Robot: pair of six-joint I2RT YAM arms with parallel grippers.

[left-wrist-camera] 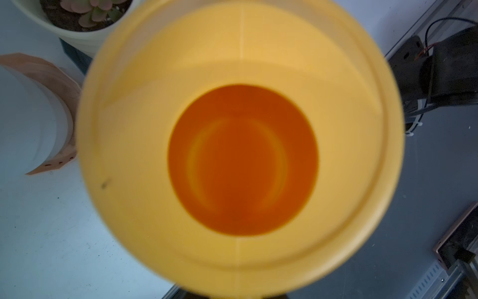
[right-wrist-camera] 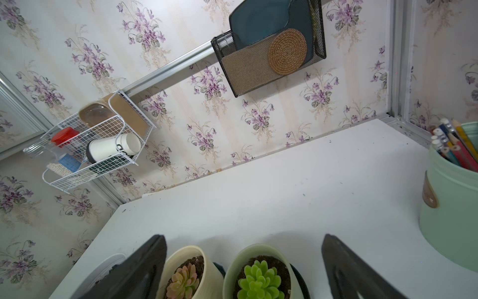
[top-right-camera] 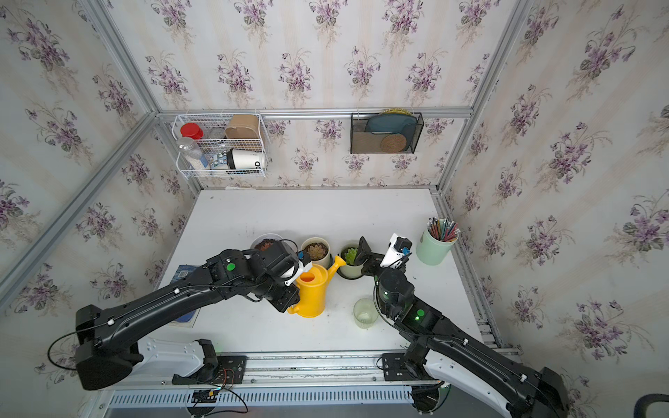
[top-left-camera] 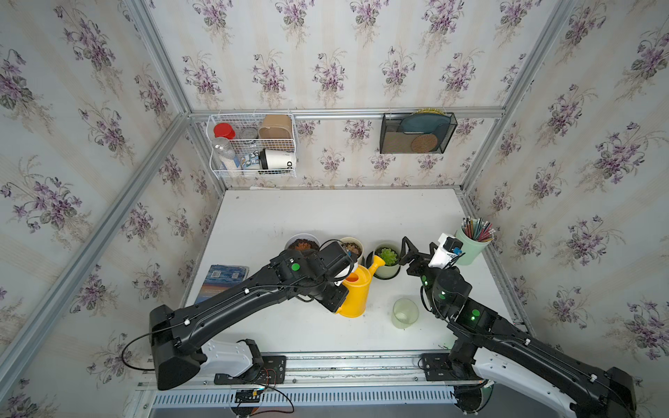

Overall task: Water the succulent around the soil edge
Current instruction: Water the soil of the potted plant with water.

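While the left end effector (top-left-camera: 336, 297) is clamped on the yellow plastic watering can (top-left-camera: 356, 296), its spout reaches the rim of the pale green round pot (top-left-camera: 389, 271) holding the green succulent (top-left-camera: 387, 255) | pot stands mid white surface (top-left-camera: 325, 217) | right end effector (top-left-camera: 420, 249) open, empty, just beside pot

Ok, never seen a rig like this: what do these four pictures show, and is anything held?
A left arm and a right arm, each ending in a two-fingered gripper, reach over a white table. Two pictures look down on everything; two come from cameras on the wrists. On the table are a white pot, a cream pot and a green pot of succulents, a clear cup, a mint pencil holder and a book. The left gripper is shut, apparently on the yellow watering can, whose spout points at the green pot; its wrist camera looks into the can. The right gripper is open and empty beside that pot.
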